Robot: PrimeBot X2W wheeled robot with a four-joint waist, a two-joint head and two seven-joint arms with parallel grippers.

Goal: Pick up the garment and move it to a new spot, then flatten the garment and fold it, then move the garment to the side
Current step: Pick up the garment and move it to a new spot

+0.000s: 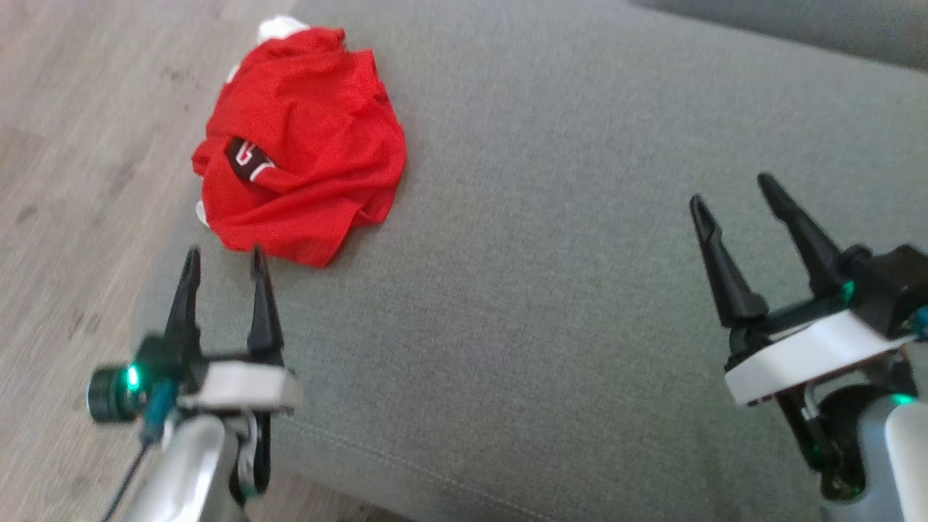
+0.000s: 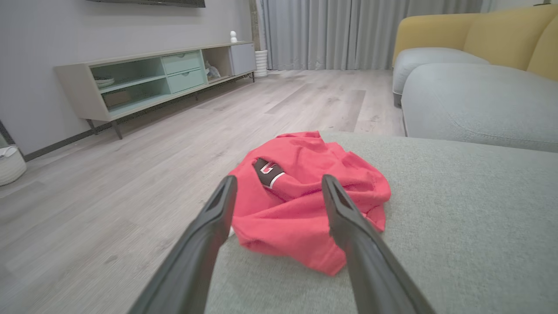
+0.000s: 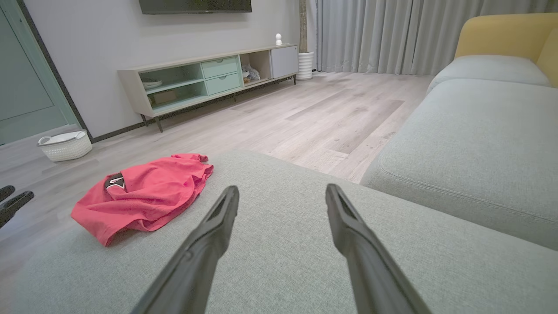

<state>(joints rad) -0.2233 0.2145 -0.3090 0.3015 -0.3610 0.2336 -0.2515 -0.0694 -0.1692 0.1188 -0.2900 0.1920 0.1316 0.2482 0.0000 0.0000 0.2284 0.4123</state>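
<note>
Where the grey cushion (image 1: 544, 254) meets the wood floor (image 1: 72, 181) at far left, the red jersey (image 1: 301, 145) lies crumpled in a heap, a dark patch with white lettering showing among its folds. Left gripper (image 1: 223, 257): fingers spread apart, empty, tips just short of the jersey's near hem. Right gripper (image 1: 731, 190): fingers likewise apart, empty, over bare cushion, well apart from the jersey.
</note>
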